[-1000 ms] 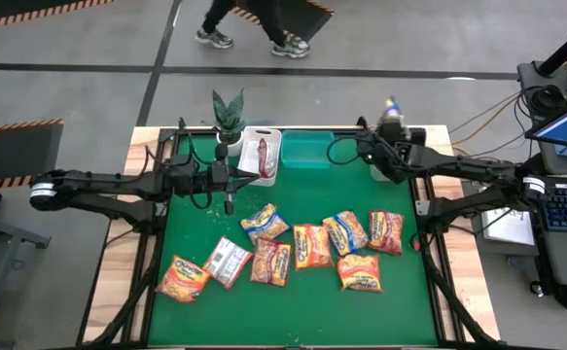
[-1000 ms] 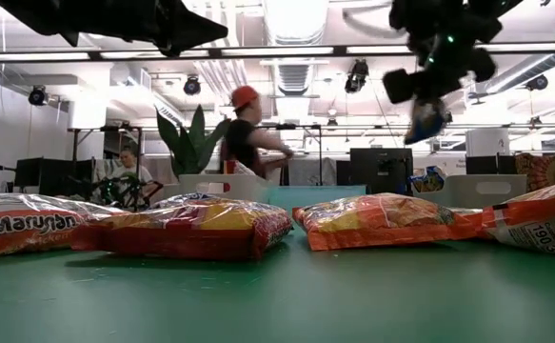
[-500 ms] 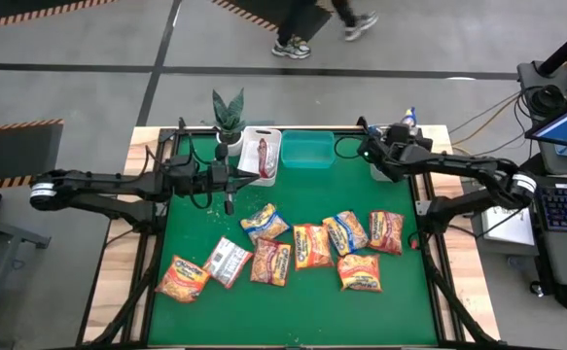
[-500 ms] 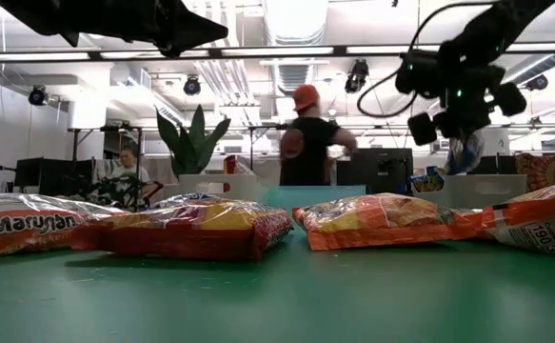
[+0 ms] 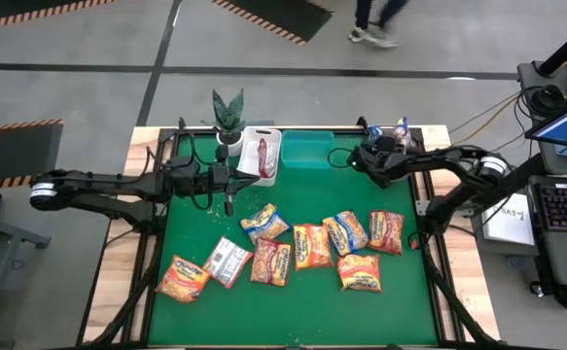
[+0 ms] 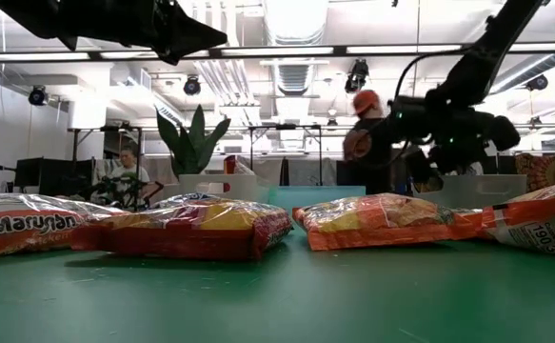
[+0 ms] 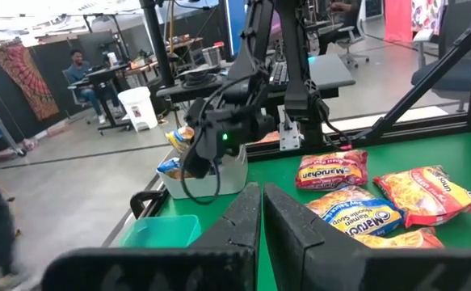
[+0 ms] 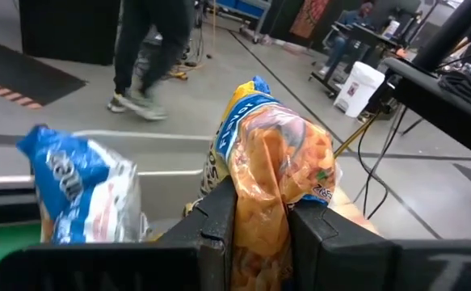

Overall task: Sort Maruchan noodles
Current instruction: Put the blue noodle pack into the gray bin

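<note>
**Right arm brings a blue-marked packet down to the bin at the far right corner**

Over the last second the right gripper (image 5: 384,156) has swung in from beyond the table's far right corner and sunk lower — it now hangs over the grey bin (image 7: 219,174) there, its fingers clamped on a blue-and-yellow packet (image 8: 271,170). Another blue packet (image 8: 77,190) already stands in that bin, so I judge this one is about to be dropped in with its kind, and the release is the only part of this step left.

The left gripper (image 5: 230,197) has not moved; it hovers near the far left corner beside the white bin (image 5: 261,156), fingers pressed nearly together and holding nothing. That bin holds one red-brown packet (image 5: 263,154); the teal bin (image 5: 306,150) beside it looks empty.

Eight loose packets (image 5: 314,245) lie across the middle of the green mat (image 5: 293,301) — most of the sorting remains.

From above, the held packet is mostly hidden by the gripper. A person (image 6: 365,133) walks past beyond the far edge.
</note>
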You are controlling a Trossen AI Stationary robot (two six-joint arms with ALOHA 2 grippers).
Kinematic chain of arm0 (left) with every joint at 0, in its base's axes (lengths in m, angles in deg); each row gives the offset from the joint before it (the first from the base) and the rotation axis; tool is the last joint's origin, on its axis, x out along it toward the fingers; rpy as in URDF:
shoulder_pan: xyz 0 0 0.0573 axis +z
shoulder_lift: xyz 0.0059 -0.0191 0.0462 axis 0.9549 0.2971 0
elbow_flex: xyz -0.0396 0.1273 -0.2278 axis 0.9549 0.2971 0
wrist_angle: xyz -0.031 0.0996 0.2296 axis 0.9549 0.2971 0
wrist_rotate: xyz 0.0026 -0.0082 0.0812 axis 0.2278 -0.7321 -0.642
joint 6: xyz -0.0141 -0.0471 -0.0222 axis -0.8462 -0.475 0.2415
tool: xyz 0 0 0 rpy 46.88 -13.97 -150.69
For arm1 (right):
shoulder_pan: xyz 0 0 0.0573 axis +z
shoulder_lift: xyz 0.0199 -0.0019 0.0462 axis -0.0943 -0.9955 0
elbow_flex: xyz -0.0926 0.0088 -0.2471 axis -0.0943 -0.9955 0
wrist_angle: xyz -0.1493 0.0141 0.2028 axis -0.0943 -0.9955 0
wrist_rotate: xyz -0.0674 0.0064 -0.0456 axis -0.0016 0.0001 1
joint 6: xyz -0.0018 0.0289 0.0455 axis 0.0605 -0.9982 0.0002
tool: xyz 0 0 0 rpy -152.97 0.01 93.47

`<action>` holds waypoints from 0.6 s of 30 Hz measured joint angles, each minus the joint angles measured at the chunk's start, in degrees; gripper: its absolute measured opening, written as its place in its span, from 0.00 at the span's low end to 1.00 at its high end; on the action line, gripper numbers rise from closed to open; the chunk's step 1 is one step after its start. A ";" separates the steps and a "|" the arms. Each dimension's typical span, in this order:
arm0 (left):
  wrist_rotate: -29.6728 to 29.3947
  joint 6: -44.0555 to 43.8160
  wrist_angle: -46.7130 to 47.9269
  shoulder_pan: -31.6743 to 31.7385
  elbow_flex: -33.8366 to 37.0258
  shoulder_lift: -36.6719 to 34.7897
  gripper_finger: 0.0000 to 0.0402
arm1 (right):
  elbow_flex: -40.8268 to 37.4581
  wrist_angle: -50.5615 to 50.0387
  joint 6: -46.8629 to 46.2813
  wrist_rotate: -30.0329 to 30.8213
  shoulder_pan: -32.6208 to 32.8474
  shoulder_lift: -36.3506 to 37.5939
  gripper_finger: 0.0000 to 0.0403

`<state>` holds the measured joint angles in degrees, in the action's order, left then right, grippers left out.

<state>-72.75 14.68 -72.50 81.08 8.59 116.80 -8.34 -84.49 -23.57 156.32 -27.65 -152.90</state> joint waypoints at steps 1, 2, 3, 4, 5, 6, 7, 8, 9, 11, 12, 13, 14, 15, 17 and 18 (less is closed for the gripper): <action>0.00 0.00 0.00 0.00 0.00 0.00 0.00 | 0.00 0.66 -0.14 0.04 0.00 -1.11 0.15; 0.00 0.00 0.00 0.00 0.00 0.00 0.00 | 0.00 1.27 -0.14 0.06 0.00 -2.21 0.15; 0.00 0.00 0.00 0.00 0.02 0.00 0.00 | 0.00 1.89 -0.12 0.04 0.00 -3.22 0.15; 0.00 0.00 0.00 0.00 0.04 0.00 0.00 | 0.00 2.56 -0.08 0.04 0.00 -4.09 0.15; 0.00 0.00 0.00 0.00 0.06 0.00 0.00 | 0.00 3.11 -0.10 0.02 0.00 -4.86 0.15; 0.00 -0.01 -0.02 0.00 0.09 0.00 0.00 | 0.05 3.19 -0.22 0.00 0.00 -5.54 0.15; 0.00 -0.06 0.00 0.00 0.09 0.00 0.00 | 0.10 3.19 -0.51 -0.11 0.00 -6.10 0.15; 0.00 -0.23 0.00 0.00 0.09 0.00 0.00 | 0.13 3.19 -0.81 -0.44 0.00 -6.48 0.15; 0.00 -0.36 -0.01 0.00 0.09 0.00 0.00 | 0.13 3.15 -1.09 -1.06 0.00 -6.65 0.15; 0.00 -0.50 -0.02 0.00 0.11 0.00 0.00 | 0.13 3.15 -2.06 -2.00 0.00 -6.68 0.15; 0.00 -0.53 0.00 0.00 0.09 0.00 0.00 | 0.13 3.12 -2.29 -2.60 0.00 -6.55 0.15; 0.00 -0.61 0.00 0.00 0.11 0.00 0.00 | 0.13 3.12 -2.33 -2.99 0.00 -6.37 0.16; 0.02 -0.63 -0.02 0.00 0.11 0.00 0.00 | 0.13 3.10 -2.33 -3.31 0.00 -6.12 0.18; 0.02 -0.66 -0.01 0.00 0.09 0.00 0.00 | 0.13 3.06 -2.31 -3.75 0.00 -5.78 0.19; 0.02 -0.86 -0.02 0.00 0.11 0.00 0.00 | 0.13 3.06 -2.37 -4.89 0.00 -5.15 0.22; 0.04 -0.98 -0.02 0.00 0.11 0.00 0.00 | 0.13 3.06 -2.37 -5.51 0.00 -4.81 0.24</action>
<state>-72.71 13.70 -72.52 81.08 8.70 116.80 -8.21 -81.43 -25.94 150.82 -27.65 -157.71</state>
